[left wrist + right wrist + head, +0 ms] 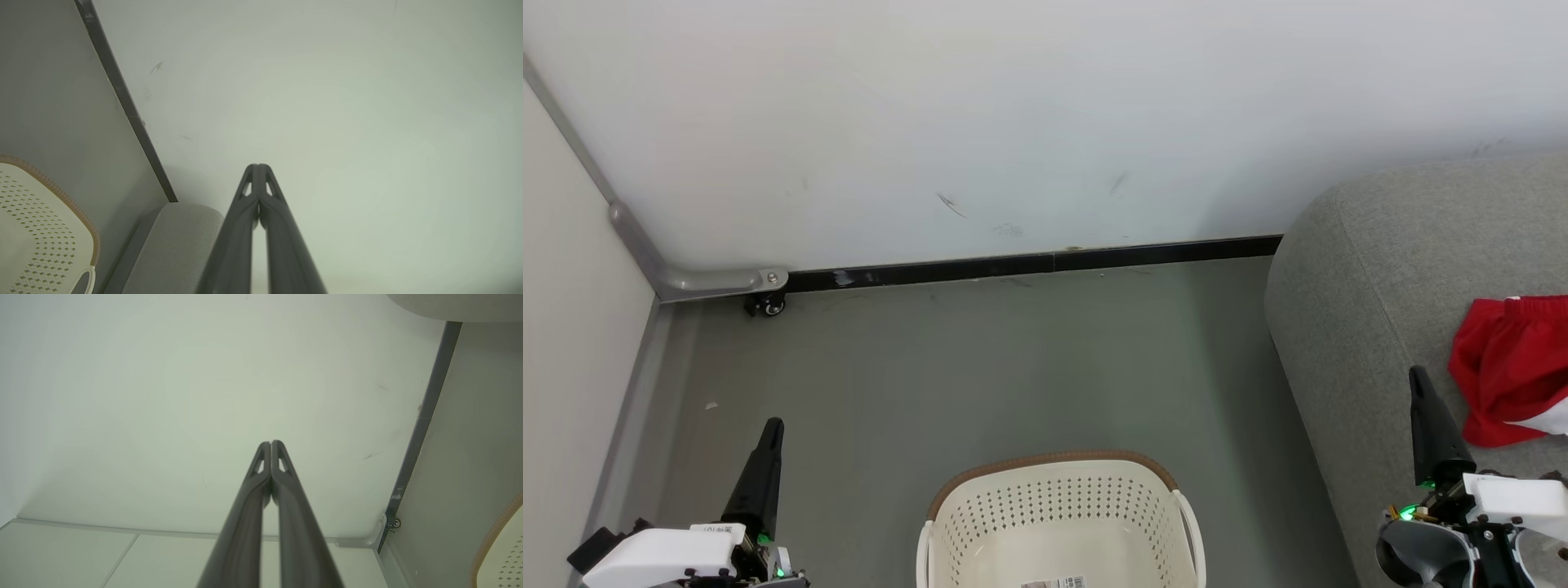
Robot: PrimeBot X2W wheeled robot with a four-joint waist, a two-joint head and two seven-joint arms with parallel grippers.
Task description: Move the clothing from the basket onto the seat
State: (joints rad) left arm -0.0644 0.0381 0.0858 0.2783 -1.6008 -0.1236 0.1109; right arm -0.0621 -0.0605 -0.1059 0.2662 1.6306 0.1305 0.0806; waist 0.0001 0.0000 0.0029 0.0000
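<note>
Basket (980, 482) sticker (1054, 582): unreadable
Left end effector (258, 166): pressed closed
Right end effector (271, 443): pressed closed
Clothing (1511, 367): on seat (1364, 269)

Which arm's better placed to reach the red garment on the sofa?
Likely right. The right gripper is over the sofa beside the red garment; the left gripper is on the basket's far side.
</note>
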